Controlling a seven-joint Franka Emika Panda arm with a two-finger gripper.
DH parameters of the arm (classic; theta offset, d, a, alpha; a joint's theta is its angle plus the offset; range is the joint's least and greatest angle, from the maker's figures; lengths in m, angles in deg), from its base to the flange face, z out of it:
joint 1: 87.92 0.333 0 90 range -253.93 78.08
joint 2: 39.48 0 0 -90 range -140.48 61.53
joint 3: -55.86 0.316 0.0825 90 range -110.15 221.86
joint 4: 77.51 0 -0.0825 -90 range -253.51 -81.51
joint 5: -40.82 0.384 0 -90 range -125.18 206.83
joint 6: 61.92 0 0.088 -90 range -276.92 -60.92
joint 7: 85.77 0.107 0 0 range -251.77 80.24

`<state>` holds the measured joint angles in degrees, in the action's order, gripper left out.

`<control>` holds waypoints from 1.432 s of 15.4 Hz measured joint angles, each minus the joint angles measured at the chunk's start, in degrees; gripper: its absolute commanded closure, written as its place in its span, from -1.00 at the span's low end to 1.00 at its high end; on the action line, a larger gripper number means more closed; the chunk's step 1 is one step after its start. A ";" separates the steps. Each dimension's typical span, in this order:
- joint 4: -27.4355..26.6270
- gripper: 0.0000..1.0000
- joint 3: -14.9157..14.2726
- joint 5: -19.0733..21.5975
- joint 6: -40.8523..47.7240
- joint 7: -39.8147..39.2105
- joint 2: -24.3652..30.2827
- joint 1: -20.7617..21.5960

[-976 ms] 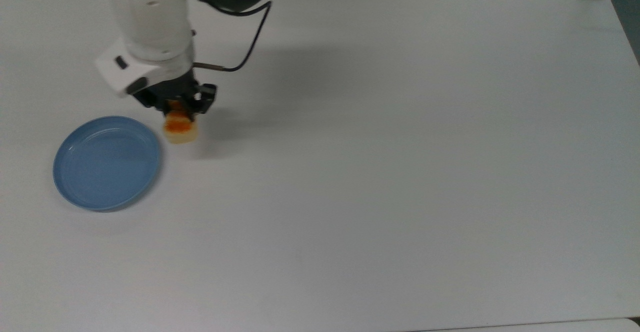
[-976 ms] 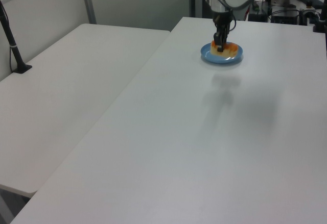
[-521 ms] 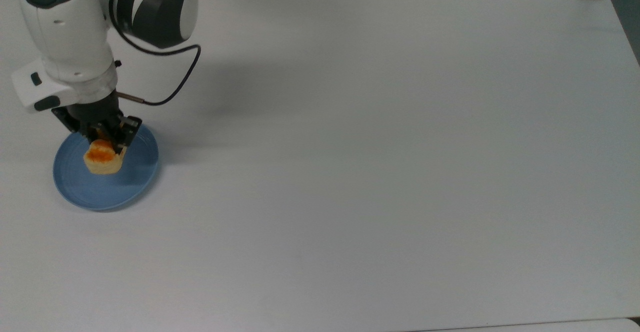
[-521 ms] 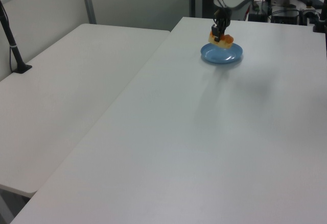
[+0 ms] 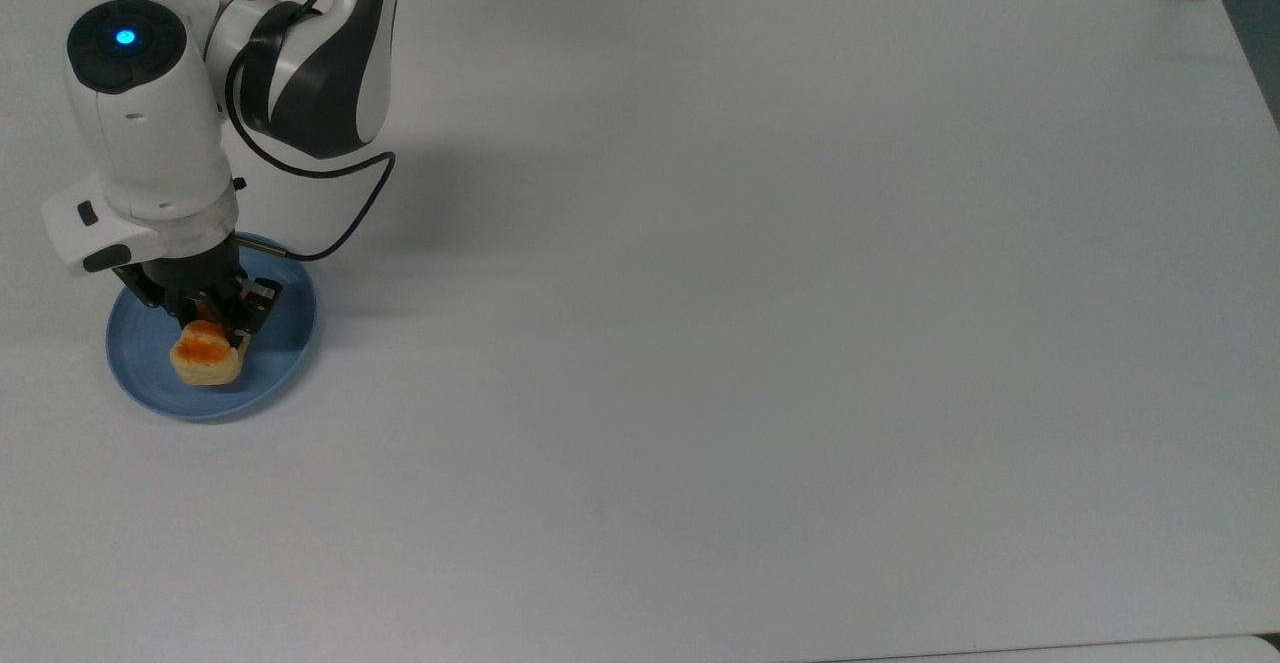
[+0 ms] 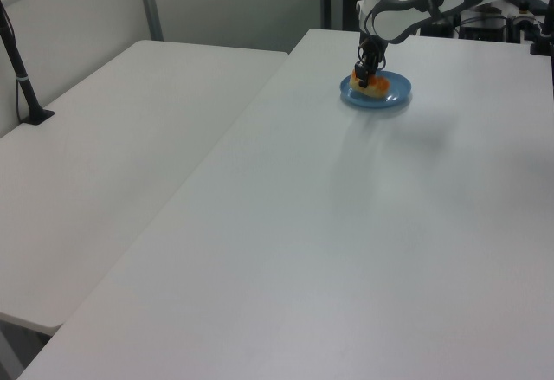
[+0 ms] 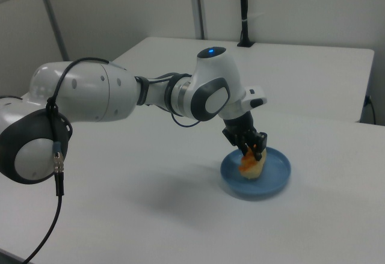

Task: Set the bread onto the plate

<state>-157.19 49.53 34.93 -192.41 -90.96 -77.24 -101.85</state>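
The bread [image 5: 205, 361] is one small cream-coloured loaf with rounded ends and an orange glazed top. It sits inside the plate [image 5: 283, 358], toward the top view's left half of the dish, with its lower end resting on or just above the plate floor; contact cannot be confirmed. In the right view the bread [image 7: 252, 164] stands tilted, its orange face turned up toward the hand.

The plate is one round, shallow, light-blue dish with a raised rim and a smooth, plastic-like finish. It lies flat near the top view's left edge of the surface [image 5: 760, 343]. In the left view the plate [image 6: 396, 97] lies at the far end of the surface.

The hand [image 5: 222, 321] is black, with two fingers pressed against the upper end of the bread, pinching it. In the right view the hand [image 7: 252, 148] points down into the plate from the white, rounded wrist housing. In the left view the hand [image 6: 369, 73] is directly over the plate.

The arm [image 7: 102, 98] consists of smooth white shells with dark grey joint sections. One blue indicator light [image 5: 124, 37] glows on the wrist cap. One black cable [image 5: 350, 213] loops from the arm to the hand.

The surface is one matte white rectangular top. A second white table [image 6: 104, 164] stands beside it on the left view's left.
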 measured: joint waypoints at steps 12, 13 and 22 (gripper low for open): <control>0.16 -1.00 0.14 -0.01 0.02 0.02 -0.38 0.00; 0.38 -1.00 0.24 -0.01 0.02 0.02 -0.11 0.03; 1.40 -1.00 6.26 0.12 18.16 4.08 12.89 1.56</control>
<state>-155.79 55.79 35.06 -174.25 -86.88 -64.35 -100.30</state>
